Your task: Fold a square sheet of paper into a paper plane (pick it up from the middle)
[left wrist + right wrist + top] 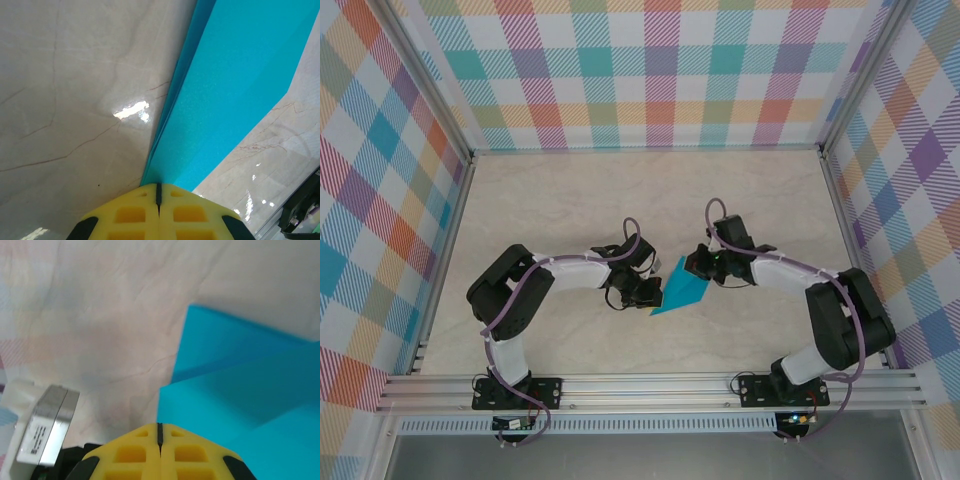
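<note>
Partly, the teal paper is hidden where closed left fingers pinch it.

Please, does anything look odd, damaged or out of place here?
Nothing stands out. The folded teal paper is between the left gripper and the right gripper, creases clean, no tear visible.

Teal paper is folded into a pointed, layered wedge, sitting mid-tabletop with its sharp tip aimed near-left. Stacked layers show along one crease. Can't tell if it's lying flat or lifted.
</note>
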You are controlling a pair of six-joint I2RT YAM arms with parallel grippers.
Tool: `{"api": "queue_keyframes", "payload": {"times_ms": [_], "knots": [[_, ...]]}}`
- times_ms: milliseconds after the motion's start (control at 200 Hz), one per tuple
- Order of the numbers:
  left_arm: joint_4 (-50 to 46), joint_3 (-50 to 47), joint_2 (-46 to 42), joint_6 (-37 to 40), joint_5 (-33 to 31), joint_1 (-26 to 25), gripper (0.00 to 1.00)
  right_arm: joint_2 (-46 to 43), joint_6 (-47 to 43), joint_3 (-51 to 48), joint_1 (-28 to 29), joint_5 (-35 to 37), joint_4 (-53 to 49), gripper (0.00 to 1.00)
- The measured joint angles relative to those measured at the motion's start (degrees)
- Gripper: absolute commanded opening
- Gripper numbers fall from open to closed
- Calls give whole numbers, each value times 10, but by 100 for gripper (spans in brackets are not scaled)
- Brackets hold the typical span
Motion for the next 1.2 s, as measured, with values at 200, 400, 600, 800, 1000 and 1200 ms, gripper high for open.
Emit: {"api": "queue_keyframes", "payload": {"times_ms": [200, 400, 600, 800, 1000, 1200], "knots": [[1, 0, 0, 0, 1, 0, 0, 61, 22, 0, 43, -25, 24, 0], [5, 0, 0, 0, 7, 2, 0, 93, 27, 0, 43, -28, 24, 0], [54, 3, 0, -5, 35, 7, 5, 93, 26, 0, 43, -24, 22, 0], [87, 16, 4, -2, 65, 14, 2, 93, 26, 0, 43, -21, 21, 0], [97, 13, 18, 11, 80, 19, 0, 94, 26, 0, 43, -21, 21, 0], [110, -19, 22, 20, 81, 22, 0, 96, 26, 3, 43, -22, 17, 0]]}}
